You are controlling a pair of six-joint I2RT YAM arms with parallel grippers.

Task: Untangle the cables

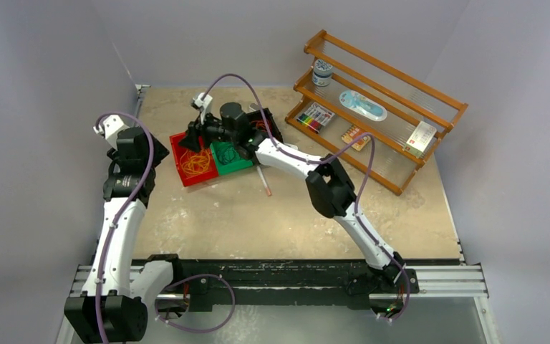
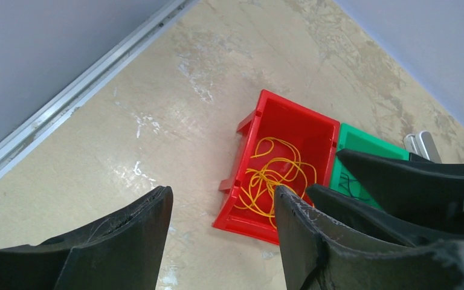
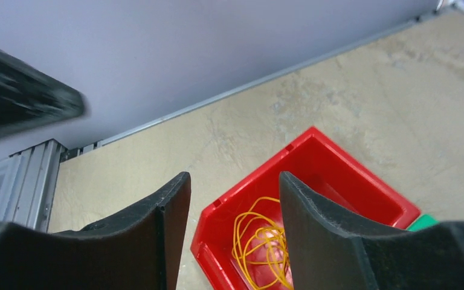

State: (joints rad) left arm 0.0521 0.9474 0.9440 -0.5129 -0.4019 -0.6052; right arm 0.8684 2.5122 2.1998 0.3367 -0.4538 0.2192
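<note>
A yellow-orange cable lies in loose loops inside a red bin. The left wrist view shows this cable too, and thin dark cable in the green bin beside it. My right gripper hangs over the red bin, open and holding nothing. In its own view the right gripper frames the bin's near corner and the yellow-orange cable. My left gripper is open and empty just left of the red bin, and in its own view the left gripper is pointed toward the red bin.
A green bin adjoins the red one, with a dark bin partly hidden behind my right wrist. A white stick with a red tip lies on the table. A wooden rack with small items stands at the back right.
</note>
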